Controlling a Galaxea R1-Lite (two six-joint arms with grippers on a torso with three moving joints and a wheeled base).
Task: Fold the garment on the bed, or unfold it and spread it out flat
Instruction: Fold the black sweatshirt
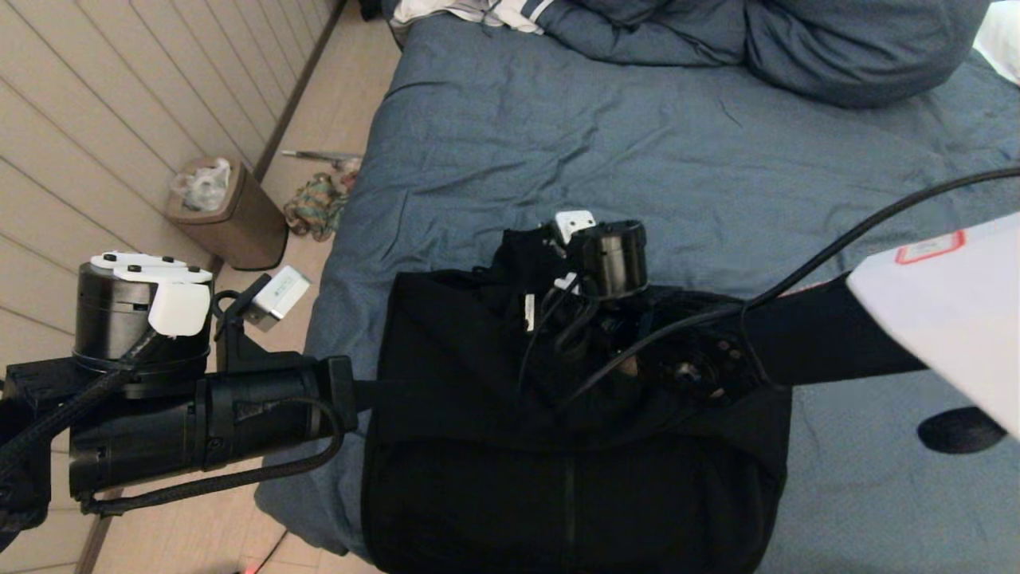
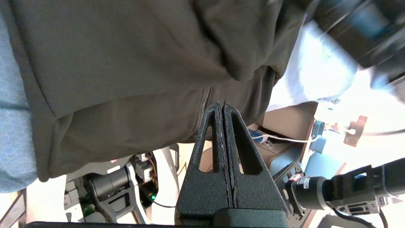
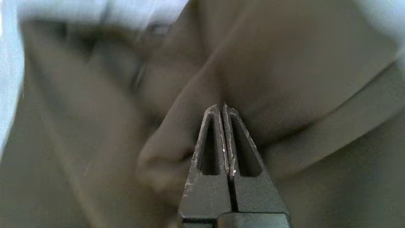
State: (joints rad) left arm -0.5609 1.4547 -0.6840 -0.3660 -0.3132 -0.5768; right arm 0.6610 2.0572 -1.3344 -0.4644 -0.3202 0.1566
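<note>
The garment (image 1: pixel 494 446), a black zip-front hooded sweatshirt, lies bunched on the bed (image 1: pixel 637 151) near its front edge, hood end away from me, with a small white label (image 1: pixel 529 312) showing. My left gripper (image 2: pixel 222 106) is shut with nothing between its fingers. It sits at the garment's left edge (image 1: pixel 381 392), its tips just in front of the zip (image 2: pixel 202 107). My right arm (image 1: pixel 829 339) reaches in from the right over the garment's upper part. My right gripper (image 3: pixel 223 107) is shut on a fold of the black fabric (image 3: pixel 284 79).
A brown waste bin (image 1: pixel 227 211) and a multicoloured rag (image 1: pixel 317 206) are on the floor left of the bed. A white striped cloth (image 1: pixel 478 12) and heaped blue pillows (image 1: pixel 797 48) lie at the far end. A small dark part of my right arm shows over the duvet at the right.
</note>
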